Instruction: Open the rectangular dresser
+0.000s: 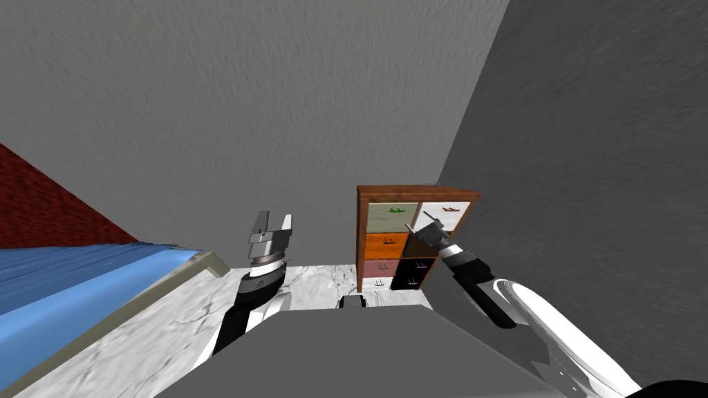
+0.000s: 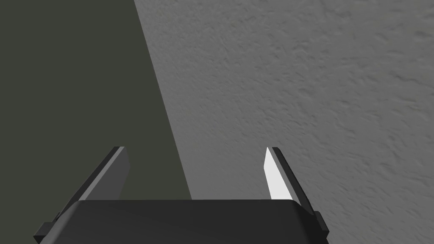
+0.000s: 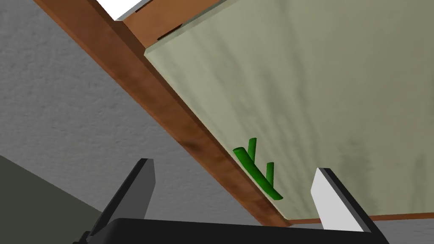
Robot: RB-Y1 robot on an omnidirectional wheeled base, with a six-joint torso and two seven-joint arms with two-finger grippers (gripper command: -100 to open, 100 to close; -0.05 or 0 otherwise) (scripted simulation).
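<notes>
Right jaws: apart and empty, touching nothing, held up in front of the dresser's upper drawers.
Ahead of the jaws: the green handle [image 3: 256, 169] lies beyond the blade tips, nearer the light blade than the dark one. It slants across the gap rather than square to it.
Handle: a thin bar on two short posts, standing off the pale green drawer front [image 3: 330, 97] and close beside the wooden frame [image 3: 169, 110].
Step in hand: by my reading, lining up for a grip on that handle; nothing is grasped yet.
Doing it well: I would roll the wrist until the blades straddle the bar squarely, then shift sideways so the bar sits midway between them. Ease in until the bar is well inside, then close. After that, pull straight out, square to the drawer front.
Watch for: the dark blade looks likely to catch the frame if the hand goes in uncorrected.
Dresser [image 1: 408, 191]: stands on the marbled floor [image 1: 173, 325] at its far right corner, where two grey walls meet. Every drawer looks shut.
Left jaws: apart and empty, raised over the floor between the blue bed [image 1: 69, 283] and the dresser, well apart from both.
</notes>
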